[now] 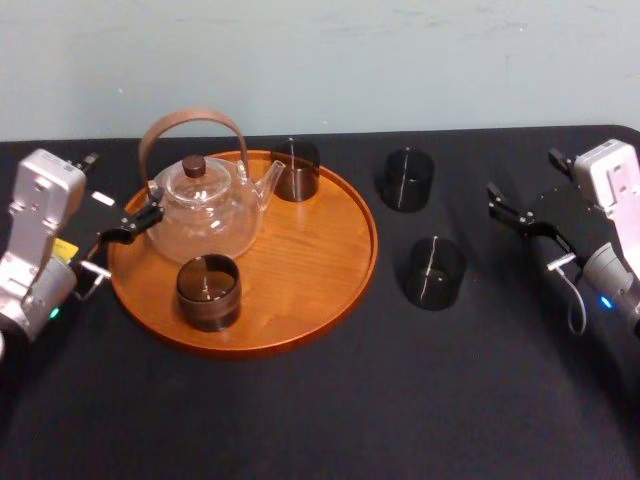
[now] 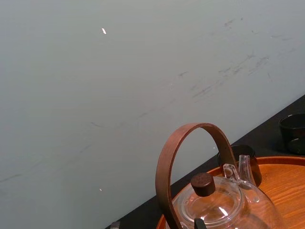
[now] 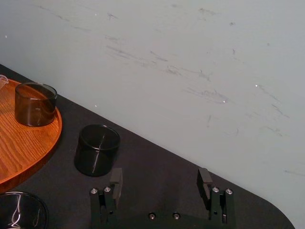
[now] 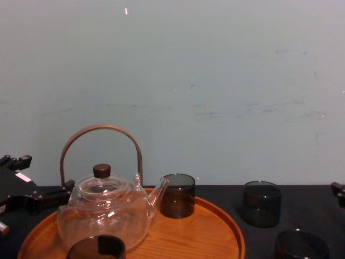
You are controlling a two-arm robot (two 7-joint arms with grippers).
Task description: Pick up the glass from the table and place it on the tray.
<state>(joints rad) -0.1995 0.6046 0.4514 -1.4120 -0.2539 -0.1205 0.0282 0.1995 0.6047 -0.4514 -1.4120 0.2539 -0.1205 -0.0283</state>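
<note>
Standing upright on the table, two dark glasses are seen just right of the tray: the far glass and the near glass, neither touched. A third glass, a fourth glass and a glass teapot are carried on the tray. The left gripper is held at the tray's left rim, fingers apart. The right gripper is held well right of the tray, fingers spread and empty.

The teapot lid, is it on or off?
On. The dark-knobbed lid sits on top of the glass teapot, which stands upright on the tray.
</note>
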